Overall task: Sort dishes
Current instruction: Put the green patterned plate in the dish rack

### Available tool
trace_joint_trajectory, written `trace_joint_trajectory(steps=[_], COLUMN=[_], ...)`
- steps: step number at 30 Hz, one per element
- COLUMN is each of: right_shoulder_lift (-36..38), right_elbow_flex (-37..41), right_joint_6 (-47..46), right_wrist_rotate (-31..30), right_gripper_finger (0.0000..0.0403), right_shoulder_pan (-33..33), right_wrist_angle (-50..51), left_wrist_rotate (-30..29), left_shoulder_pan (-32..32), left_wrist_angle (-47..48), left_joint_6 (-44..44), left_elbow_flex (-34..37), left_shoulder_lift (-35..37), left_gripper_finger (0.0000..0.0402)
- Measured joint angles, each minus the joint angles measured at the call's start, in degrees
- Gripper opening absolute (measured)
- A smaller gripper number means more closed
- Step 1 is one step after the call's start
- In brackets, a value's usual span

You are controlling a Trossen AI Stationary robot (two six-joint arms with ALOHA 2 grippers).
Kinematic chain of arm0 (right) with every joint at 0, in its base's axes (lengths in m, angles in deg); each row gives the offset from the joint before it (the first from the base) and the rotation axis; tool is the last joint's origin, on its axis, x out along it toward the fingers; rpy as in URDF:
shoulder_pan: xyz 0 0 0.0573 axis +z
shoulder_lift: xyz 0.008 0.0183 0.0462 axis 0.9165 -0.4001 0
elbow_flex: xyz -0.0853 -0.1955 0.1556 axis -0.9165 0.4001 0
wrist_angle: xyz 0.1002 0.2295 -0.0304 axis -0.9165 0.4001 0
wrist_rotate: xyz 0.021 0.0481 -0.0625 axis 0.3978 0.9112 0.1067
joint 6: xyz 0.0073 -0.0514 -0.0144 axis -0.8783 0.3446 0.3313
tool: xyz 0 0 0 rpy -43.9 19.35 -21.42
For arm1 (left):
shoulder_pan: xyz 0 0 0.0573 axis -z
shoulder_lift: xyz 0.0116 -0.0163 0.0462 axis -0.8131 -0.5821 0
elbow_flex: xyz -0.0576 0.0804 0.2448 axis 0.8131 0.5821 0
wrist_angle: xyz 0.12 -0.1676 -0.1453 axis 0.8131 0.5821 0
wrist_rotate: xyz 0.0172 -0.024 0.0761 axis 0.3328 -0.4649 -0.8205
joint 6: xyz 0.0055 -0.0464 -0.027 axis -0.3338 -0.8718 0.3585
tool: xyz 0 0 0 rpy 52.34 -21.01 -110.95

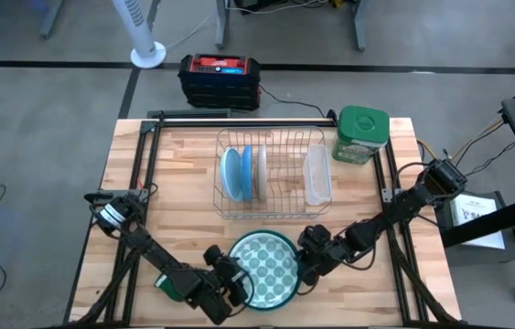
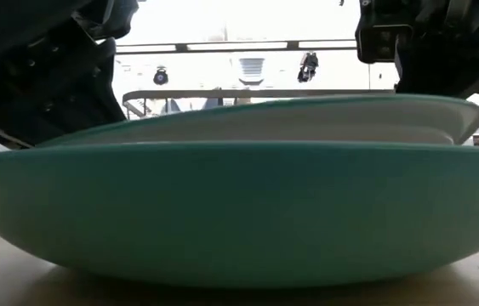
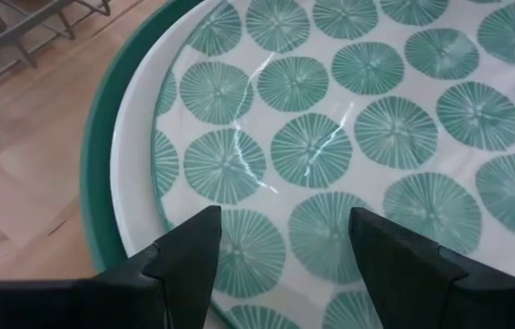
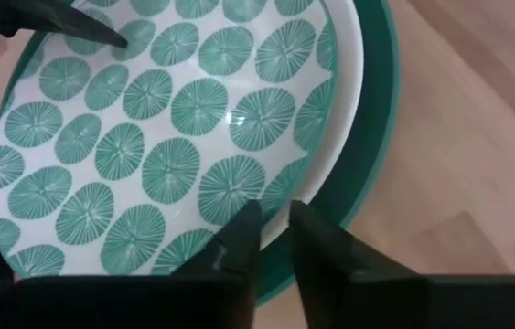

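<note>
A white plate with a teal flower pattern (image 1: 264, 260) lies inside a larger teal-rimmed plate (image 2: 222, 212) near the table's front edge. In the low view the patterned plate (image 2: 307, 119) sits tilted, with its right side higher. My left gripper (image 3: 284, 228) is partly open just above the patterned plate's left part (image 3: 348, 137) and holds nothing. My right gripper (image 4: 275, 219) stands at the plate's right rim with its fingers a little apart. Blue plates (image 1: 233, 172) and a white plate (image 1: 261, 169) stand on edge in the wire rack (image 1: 271, 196). My right gripper comes slanting down from the table's right side onto the patterned plate's right rim (image 4: 316, 178). One finger lies over the plate's inside, the other over the rim's outer edge and the teal plate (image 4: 376, 137). Whether the fingers touch the rim I cannot tell.
The wire rack stands just behind the two plates, with a clear container (image 1: 317, 175) at its right end. A green-lidded container (image 1: 361, 134) sits at the far right corner. Bare wood lies to the left and right of the plates.
</note>
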Motion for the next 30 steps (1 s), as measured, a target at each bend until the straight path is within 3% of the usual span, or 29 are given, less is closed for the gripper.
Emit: trace_joint_trajectory(steps=[8, 15, 21, 30], right_shoulder_lift=[0.0, 0.0, 0.0, 0.0], right_elbow_flex=[0.0, 0.0, 0.0, 0.0], right_joint_6=[-2.9, -2.8, -0.6, -0.5], right_wrist_rotate=[3.0, 4.6, 4.6, 5.3], right_gripper_finger=[0.0181, 0.0239, 0.0248, 0.0199], right_shoulder_pan=[-0.5, -2.1, -3.5, -4.7], right_wrist_angle=[0.0, -0.8, -4.7, -5.1], left_wrist_rotate=[0.5, -1.2, -1.4, -1.4], left_shoulder_pan=[-0.1, -0.3, -0.9, -2.2], left_wrist_angle=[-2.8, -10.1, -12.5, -20.9], left_joint_6=[-0.2, 1.1, 3.6, 7.7], left_elbow_flex=[0.8, 3.8, 4.0, 7.3], left_shoulder_lift=[-0.1, -0.1, -0.2, -0.1], left_gripper_finger=[0.0232, 0.0232, 0.0232, 0.0232])
